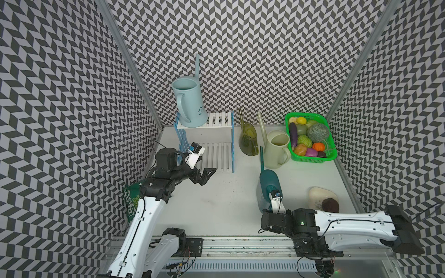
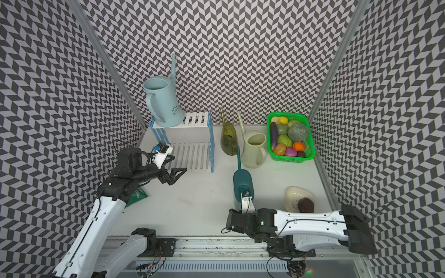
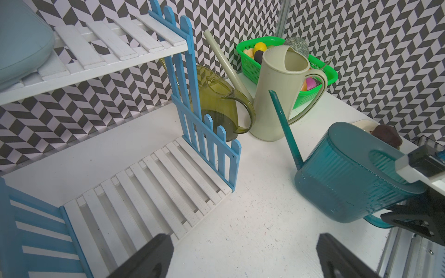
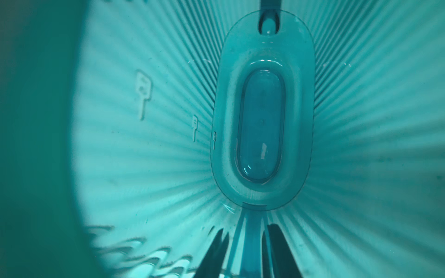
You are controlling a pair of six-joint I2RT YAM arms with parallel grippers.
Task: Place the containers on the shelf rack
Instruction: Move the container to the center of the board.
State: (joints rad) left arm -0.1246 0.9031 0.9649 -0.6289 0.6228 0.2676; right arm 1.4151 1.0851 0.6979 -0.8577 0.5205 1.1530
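- Both top views: the light blue can (image 1: 190,103) is standing on the shelf rack's (image 1: 218,121) upper tier; the left gripper (image 1: 207,175) is hovering wide open by the lower tier.
- Left wrist: the olive-green can (image 3: 221,89) and cream can (image 3: 274,96) are standing on the table (image 3: 252,228) beside the rack.
- Right wrist: the right gripper (image 4: 246,231) is pinching the dark teal can's (image 4: 144,168) handle, jaws narrow.

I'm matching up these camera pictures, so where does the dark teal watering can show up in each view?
A top view: dark teal can right of centre, nearer the robot than the cream can.
A top view: dark teal can again right of centre.
Left wrist: the can close up, before the cream can.
Right wrist: its ribbed inside fills the picture.
Landmark: cream can, absent only from right wrist.
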